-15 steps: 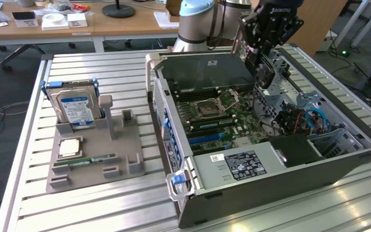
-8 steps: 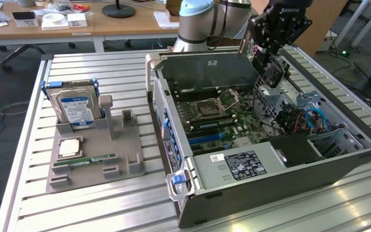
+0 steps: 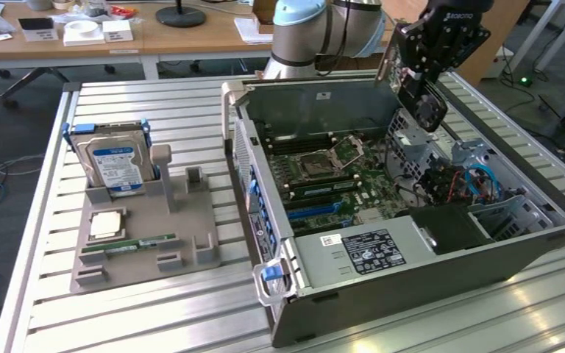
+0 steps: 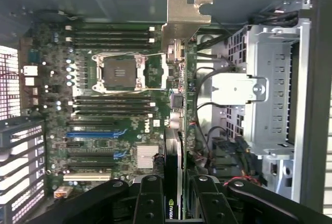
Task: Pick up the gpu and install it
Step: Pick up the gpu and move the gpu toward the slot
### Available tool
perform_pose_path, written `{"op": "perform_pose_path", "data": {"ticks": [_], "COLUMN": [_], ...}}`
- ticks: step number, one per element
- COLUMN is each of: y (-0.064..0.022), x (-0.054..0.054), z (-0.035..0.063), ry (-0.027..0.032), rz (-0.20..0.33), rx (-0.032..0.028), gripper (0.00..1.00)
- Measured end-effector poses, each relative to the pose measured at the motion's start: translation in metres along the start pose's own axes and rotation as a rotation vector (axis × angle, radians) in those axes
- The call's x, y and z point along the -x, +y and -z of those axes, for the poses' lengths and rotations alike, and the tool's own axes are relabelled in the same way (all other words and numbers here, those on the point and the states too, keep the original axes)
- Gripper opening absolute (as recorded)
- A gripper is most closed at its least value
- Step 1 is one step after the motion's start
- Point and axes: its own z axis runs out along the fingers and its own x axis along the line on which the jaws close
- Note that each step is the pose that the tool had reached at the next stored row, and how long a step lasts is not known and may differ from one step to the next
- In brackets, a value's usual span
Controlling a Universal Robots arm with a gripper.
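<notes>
The hand (image 4: 176, 206) pinches the gpu (image 4: 174, 151) edge-on, hanging over the motherboard (image 4: 104, 110) inside the open computer case (image 3: 410, 294). Trouble spots, I'd say: the metal bracket (image 4: 181, 27) catching the case's rear wall, or a tilted card jamming on the board.

Slatted silvery metal table (image 3: 145, 316), bare grooved slats across the whole top; right below the fingers (image 4: 150, 203), resting on those slats, an open computer case (image 3: 410, 294) lying on its side with the green board facing up; well away from the fingers, toward the exterior view's left and apart from the case, a grey moulded holder (image 3: 196, 228) set flat on the table; standing in it a blue-labelled hard drive (image 3: 115, 162), with a square processor (image 3: 106, 223) and a green memory stick (image 3: 130, 245) lying nearer its front.
</notes>
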Motion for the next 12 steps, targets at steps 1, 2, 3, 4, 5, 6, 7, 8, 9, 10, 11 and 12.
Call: {"op": "perform_pose_path", "data": {"ticks": [1, 2, 3, 4, 5, 6, 7, 8, 9, 10, 11, 12], "y": [0.0001, 0.0001, 0.0002, 0.0002, 0.0003, 0.0004, 0.0004, 0.0005, 0.0004, 0.0004, 0.0004, 0.0004], "x": [0.003, 0.007, 0.010, 0.013, 0.016, 0.019, 0.020, 0.020, 0.020, 0.020, 0.020, 0.020], "z": [-0.0001, -0.0002, -0.0002, -0.0003, -0.0004, -0.0005, -0.0006, -0.0006, -0.0006, -0.0005, -0.0005, -0.0005], "ry": [0.0000, 0.0000, 0.0000, 0.0000, 0.0000, 0.0001, 0.0000, 0.0000, 0.0000, 0.0000, 0.0000, 0.0000], "rz": [0.000, 0.000, 0.000, 0.000, 0.000, 0.000, 0.000, 0.000, 0.000, 0.000, 0.000, 0.000], "rx": [0.0000, 0.0000, -0.0001, -0.0001, -0.0001, 0.0001, 0.0001, 0.0000, 0.0000, -0.0001, -0.0001, 0.0000], "gripper": [0.26, 0.26, 0.26, 0.26, 0.26, 0.26, 0.26, 0.26, 0.26, 0.26, 0.26, 0.26]}}
